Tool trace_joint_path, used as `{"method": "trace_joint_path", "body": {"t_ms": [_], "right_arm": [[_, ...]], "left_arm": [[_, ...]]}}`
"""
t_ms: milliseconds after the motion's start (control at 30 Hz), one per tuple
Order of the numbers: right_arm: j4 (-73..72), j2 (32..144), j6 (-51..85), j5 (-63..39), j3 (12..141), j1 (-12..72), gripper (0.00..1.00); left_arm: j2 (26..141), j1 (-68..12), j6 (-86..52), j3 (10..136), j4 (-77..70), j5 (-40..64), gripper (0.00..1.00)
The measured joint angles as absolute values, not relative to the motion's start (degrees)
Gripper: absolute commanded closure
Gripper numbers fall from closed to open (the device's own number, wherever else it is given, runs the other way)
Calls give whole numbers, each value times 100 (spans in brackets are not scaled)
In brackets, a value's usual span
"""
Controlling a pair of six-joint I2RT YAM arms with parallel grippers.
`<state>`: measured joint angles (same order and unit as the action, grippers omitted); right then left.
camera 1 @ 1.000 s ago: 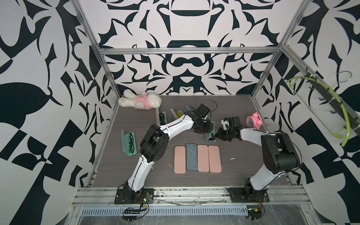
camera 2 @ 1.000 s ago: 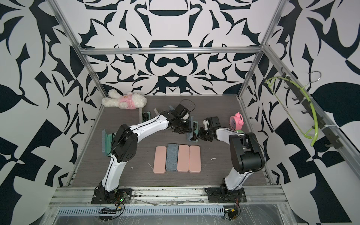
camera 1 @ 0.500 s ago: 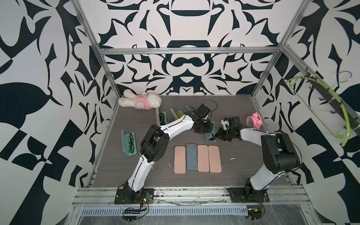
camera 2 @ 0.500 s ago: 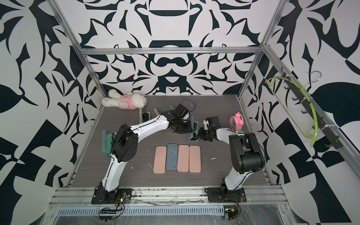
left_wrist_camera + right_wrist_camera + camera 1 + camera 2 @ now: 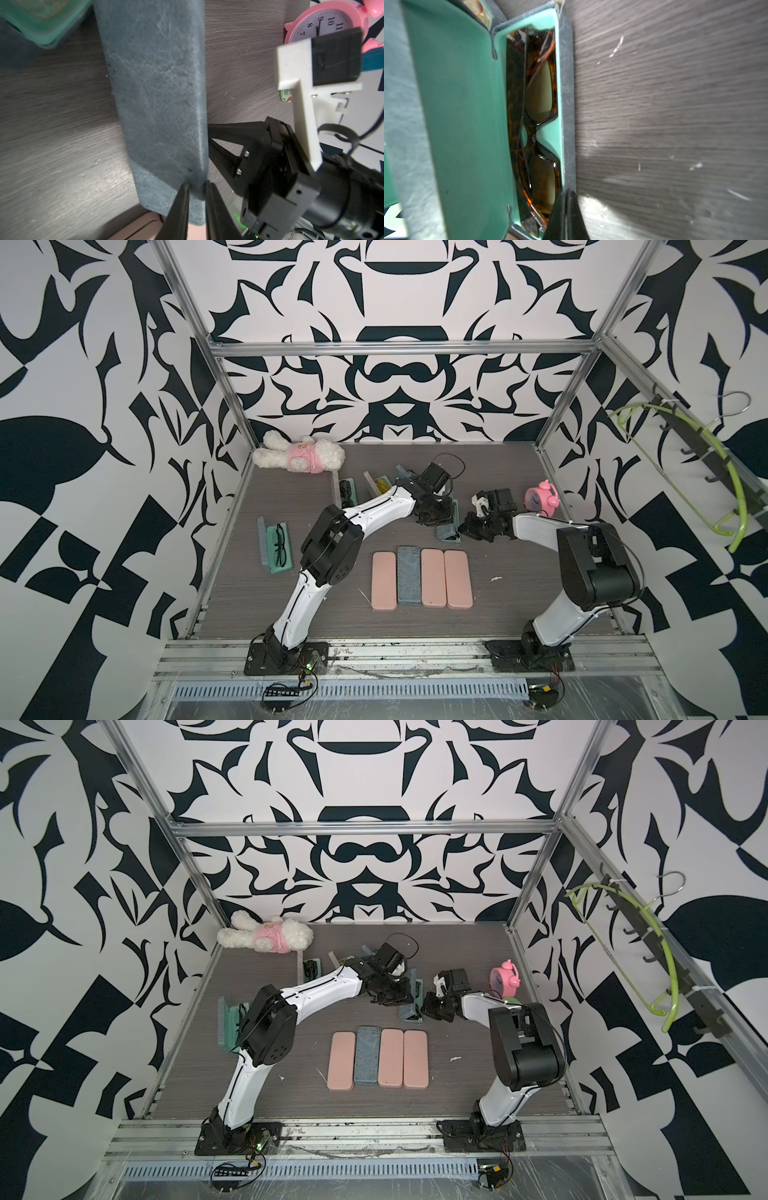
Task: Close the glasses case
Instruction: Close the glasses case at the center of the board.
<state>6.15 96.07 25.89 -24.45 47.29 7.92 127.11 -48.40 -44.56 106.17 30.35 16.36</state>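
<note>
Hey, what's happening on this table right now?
Two robot arms are working on a blue glasses case. The left claw pinches the edge of its lid, which is raised, so the case is not yet closed. The right claw is shut and sits against the wall of the case's base. Brown sunglasses lie inside.

Crowded at centre right in both top views: left gripper (image 5: 438,519) and right gripper (image 5: 466,526) touching the blue-grey glasses case (image 5: 448,529) from opposite sides. Just below, blocked by a row of four closed cases (image 5: 422,578). Pink alarm clock (image 5: 540,501) near the right wall. Bare tabletop (image 5: 515,601) at lower right, passable. Open teal case (image 5: 277,543) along the left edge.
</note>
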Motion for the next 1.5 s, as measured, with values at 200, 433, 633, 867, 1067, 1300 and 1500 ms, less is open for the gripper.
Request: {"method": "trace_joint_path", "body": {"t_ms": [200, 433, 633, 867, 1067, 1300, 1500], "right_arm": [[615, 9607, 2589, -2445, 4729, 792, 97], [617, 9607, 2589, -2445, 4729, 792, 97], [620, 9607, 2587, -2445, 4729, 792, 98], [622, 9607, 2574, -2445, 4729, 792, 98], [609, 9609, 2574, -2443, 4729, 794, 98], [598, 9609, 2556, -2449, 4731, 797, 98], [600, 9609, 2539, -2449, 4731, 797, 98]], "left_arm": [[12737, -4840, -4501, 10617, 2963, 1699, 81], [12807, -4851, -4521, 10617, 2845, 1793, 81], [12811, -4858, -4545, 10610, 2777, 1846, 81], [12868, -4858, -4565, 10595, 2668, 1944, 81], [13032, -4886, -4571, 10523, 2648, 1979, 81], [13067, -4893, -4637, 10466, 2596, 2021, 78], [12925, -4884, -4823, 10272, 2338, 2043, 43]]}}
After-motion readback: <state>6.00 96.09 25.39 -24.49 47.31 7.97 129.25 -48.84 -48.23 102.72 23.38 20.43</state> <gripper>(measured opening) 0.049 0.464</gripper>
